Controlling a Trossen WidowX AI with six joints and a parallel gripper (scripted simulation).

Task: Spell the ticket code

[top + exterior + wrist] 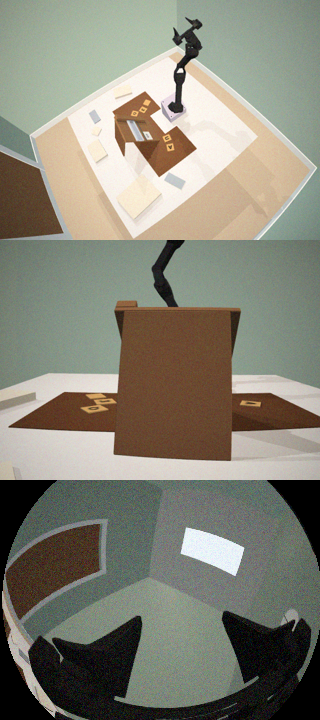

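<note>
Claw (180, 23) (184, 618) wide open, holding nothing.

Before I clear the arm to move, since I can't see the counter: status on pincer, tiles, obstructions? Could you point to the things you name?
Pincer (179, 28) (184, 618) open, nothing held. Five tiles lying on brown mats, rail (134, 130) without tiles. Nothing between the pincer's fingers.

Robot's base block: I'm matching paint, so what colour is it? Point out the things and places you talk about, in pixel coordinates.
The base block (166, 111) is pale lilac, best seen from the top.

And there's the gripper (184, 618), its dark fingers spread wide apart! Beyond, a bright white rectangle (212, 551) glows, while a grey-framed brown panel (55, 567) fills the left.
</note>
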